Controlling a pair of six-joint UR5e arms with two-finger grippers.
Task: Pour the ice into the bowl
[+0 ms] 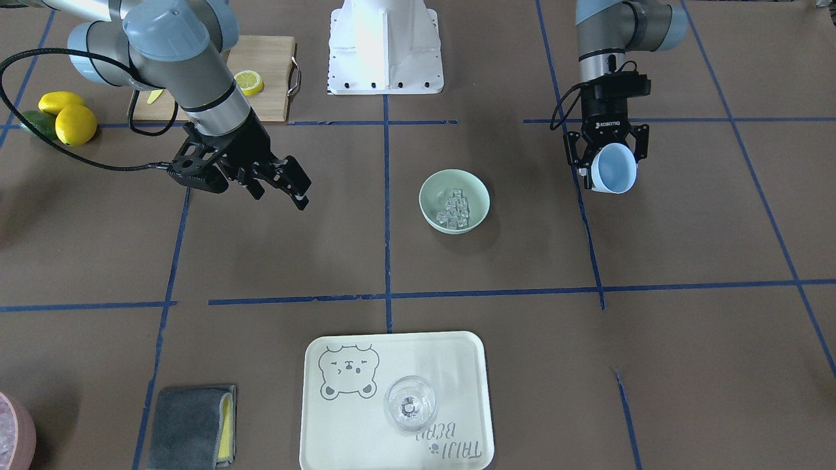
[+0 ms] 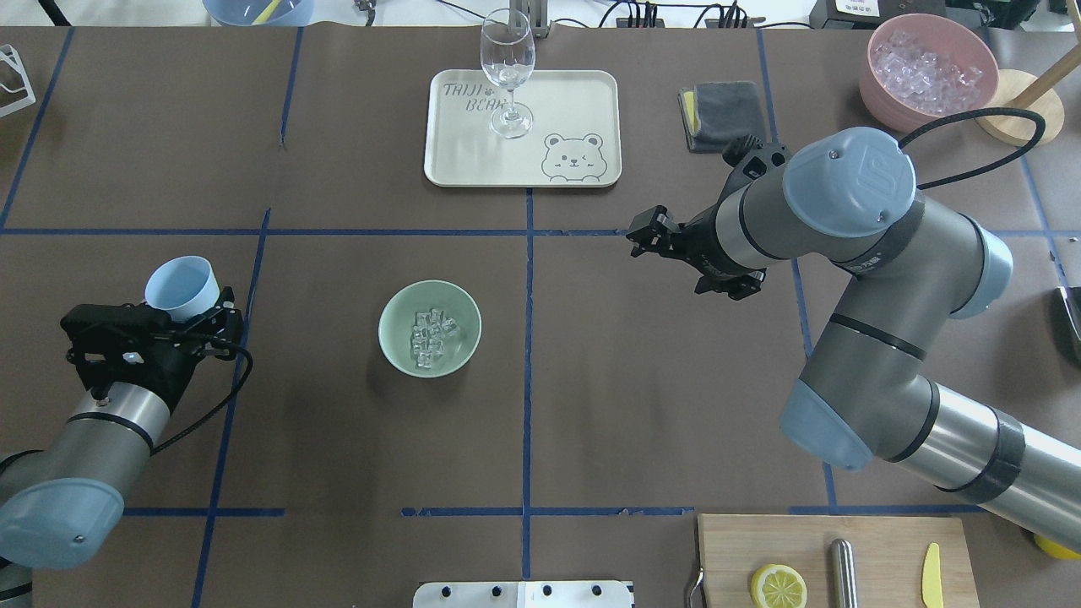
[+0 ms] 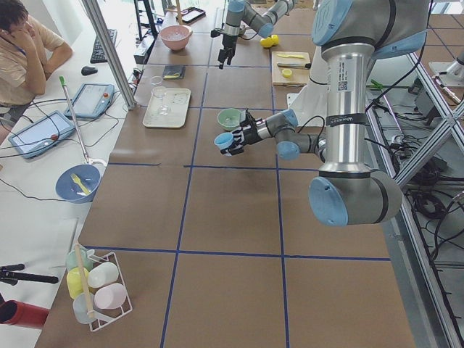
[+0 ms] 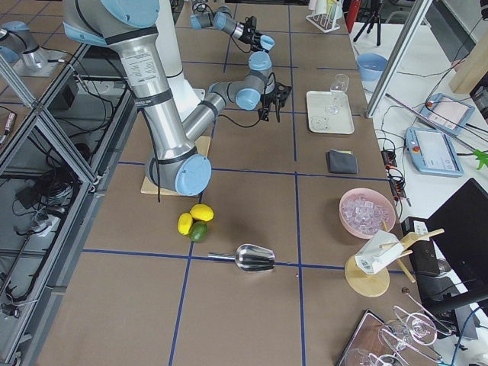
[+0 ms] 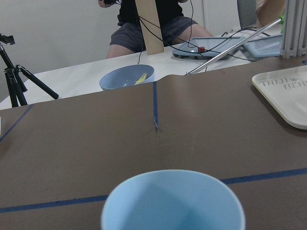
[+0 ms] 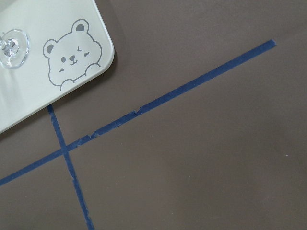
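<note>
The pale mint-green bowl (image 1: 482,193) (image 2: 390,325) stands near the table's middle. Several clear ice cubes (image 1: 455,209) (image 2: 431,336) lie inside it. My left gripper (image 1: 609,158) (image 2: 192,314) is shut on a light blue cup (image 1: 616,168) (image 2: 181,287), held above the table well to the bowl's side. The cup (image 5: 172,203) looks empty in the left wrist view. My right gripper (image 1: 281,192) (image 2: 663,253) is open and empty. It hovers on the bowl's other side, between the bowl and the grey cloth.
A cream bear tray (image 2: 574,101) at the far edge holds a clear wine glass (image 2: 507,72). A grey cloth (image 2: 722,114) and a pink container (image 2: 929,72) of whitish pieces are far right. A cutting board (image 2: 878,540) with a lemon half (image 2: 778,585) is near the robot.
</note>
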